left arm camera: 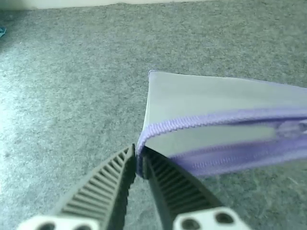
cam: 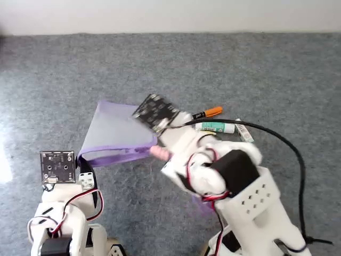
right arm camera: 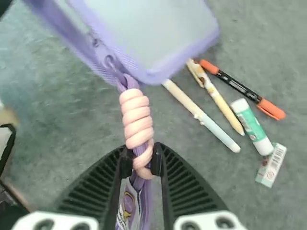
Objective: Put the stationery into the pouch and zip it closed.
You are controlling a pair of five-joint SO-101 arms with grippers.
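Pouch (cam: 114, 133), purple, sits on the grey bench (cam: 266, 69), just off centre toward 9 o'clock. Left claw (left arm camera: 136, 165) is clenched on its 7 o'clock corner. Right claw (right arm camera: 139, 162) is clenched on the pink coiled zip pull (right arm camera: 135, 120) at the pouch's 4 o'clock end. Orange marker (cam: 210, 112), glue stick (cam: 217, 127) and pale pen (right arm camera: 201, 117) lie on the bench at the pouch's 3 o'clock, outside it.

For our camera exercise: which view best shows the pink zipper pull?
Right wrist view: the pink zipper pull lies coiled, clear, in the right claw. High view: a pink stub. Left wrist view: another corner of the pouch.
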